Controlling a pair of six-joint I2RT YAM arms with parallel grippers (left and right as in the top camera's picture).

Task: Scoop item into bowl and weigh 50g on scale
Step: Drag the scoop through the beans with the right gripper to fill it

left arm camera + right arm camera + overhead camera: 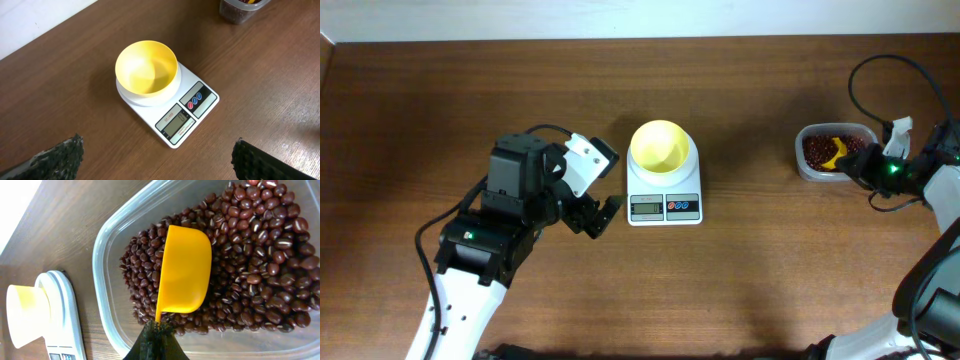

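Observation:
The empty pale-yellow bowl [660, 146] sits on the white scale [664, 196] at the table's middle; both also show in the left wrist view, bowl [146, 67] on scale [200, 107]. The dark reddish-brown beans [250, 255] fill a clear tub [812, 170] at the right. My right gripper [159, 330] is shut on the handle of a yellow scoop [184, 272], whose cup lies on its side on the beans in the tub. My left gripper [157, 160] is open and empty, hovering left of the scale in front of it.
The brown wooden table [770, 260] extends around the scale. The tub's rim [102, 280] stands between the scoop and the scale [62, 315]. A black cable [865, 70] loops above the tub at the right.

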